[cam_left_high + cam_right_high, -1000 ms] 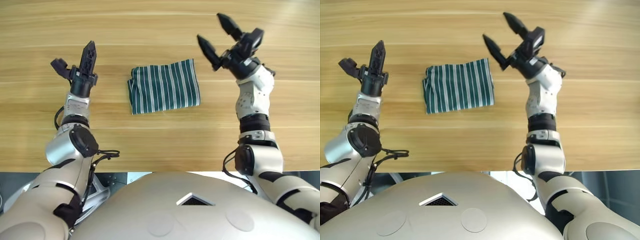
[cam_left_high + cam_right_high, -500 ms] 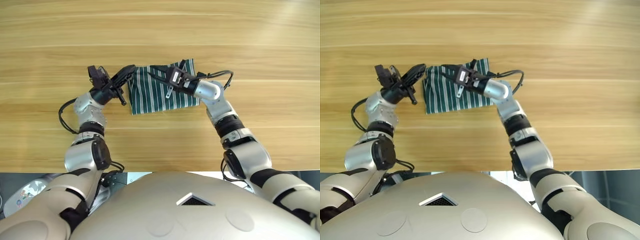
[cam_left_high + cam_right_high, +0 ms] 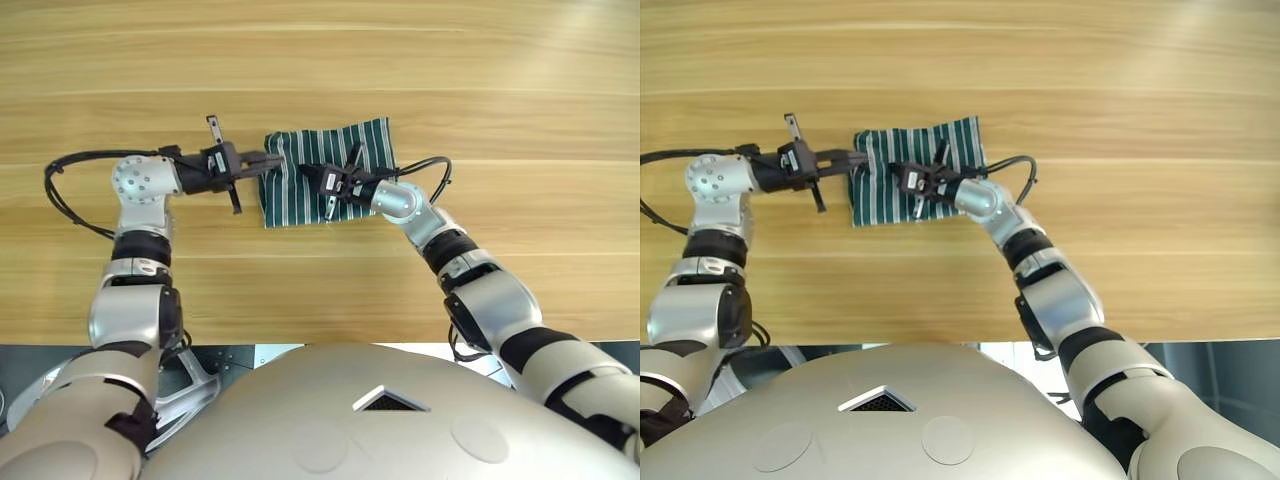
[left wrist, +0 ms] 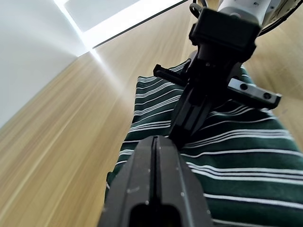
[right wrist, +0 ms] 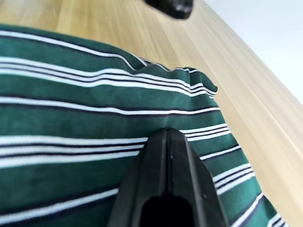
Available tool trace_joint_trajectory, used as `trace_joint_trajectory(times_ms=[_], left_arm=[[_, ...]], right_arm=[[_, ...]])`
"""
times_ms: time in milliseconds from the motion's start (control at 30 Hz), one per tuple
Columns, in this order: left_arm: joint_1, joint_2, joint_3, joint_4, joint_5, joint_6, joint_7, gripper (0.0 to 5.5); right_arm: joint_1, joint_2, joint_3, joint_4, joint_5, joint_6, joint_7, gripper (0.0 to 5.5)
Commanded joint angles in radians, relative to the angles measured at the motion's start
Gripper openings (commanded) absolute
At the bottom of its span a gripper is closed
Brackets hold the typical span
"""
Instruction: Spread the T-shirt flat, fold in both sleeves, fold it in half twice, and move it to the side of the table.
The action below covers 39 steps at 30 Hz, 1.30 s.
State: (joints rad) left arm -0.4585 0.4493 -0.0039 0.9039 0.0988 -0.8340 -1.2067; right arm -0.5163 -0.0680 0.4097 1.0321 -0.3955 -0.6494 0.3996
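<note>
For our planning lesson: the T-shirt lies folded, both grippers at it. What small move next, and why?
Probably slide it sideways: the T-shirt is already a compact rectangle on the table, the shut left gripper at its edge, the shut right gripper on top.

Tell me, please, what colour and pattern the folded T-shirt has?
The T-shirt is dark green with thin white stripes, clearest in the right wrist view.

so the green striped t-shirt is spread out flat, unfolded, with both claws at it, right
Not spread flat: the left eye view shows the T-shirt folded into a small rectangle. The rest holds: the left claw and right claw are at it.
</note>
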Motion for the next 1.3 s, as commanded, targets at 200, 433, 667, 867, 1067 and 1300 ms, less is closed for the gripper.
trace_joint_trajectory(times_ms=[200, 433, 667, 867, 1067, 1300], left_arm=[[-0.115, 0.074, -0.207, 0.107, 0.267, -0.064, 0.266, 0.0], [-0.12, 0.056, -0.297, 0.157, 0.303, -0.085, 0.34, 0.0], [-0.197, 0.093, -0.389, 0.294, 0.427, 0.015, 0.532, 0.0], [-0.265, 0.167, -0.388, 0.418, 0.453, 0.181, 0.681, 0.0], [-0.251, 0.173, -0.278, 0.447, 0.356, 0.262, 0.759, 0.0], [-0.166, 0.046, 0.193, 0.375, -0.223, 0.203, 0.371, 0.0]], right_arm=[[0.007, 0.008, 0.039, 0.056, -0.031, 0.012, -0.019, 0.02], [0.005, 0.023, 0.05, 0.069, -0.03, 0.019, -0.028, 0.02], [0.007, 0.031, 0.058, 0.075, -0.034, 0.019, -0.035, 0.02], [0.018, 0.023, 0.057, 0.092, -0.036, 0.026, -0.045, 0.02], [0.008, -0.009, 0.024, 0.151, -0.035, 0.1, -0.121, 0.02], [-0.05, -0.151, -0.187, 0.321, 0.094, 0.412, -0.34, 0.02]])
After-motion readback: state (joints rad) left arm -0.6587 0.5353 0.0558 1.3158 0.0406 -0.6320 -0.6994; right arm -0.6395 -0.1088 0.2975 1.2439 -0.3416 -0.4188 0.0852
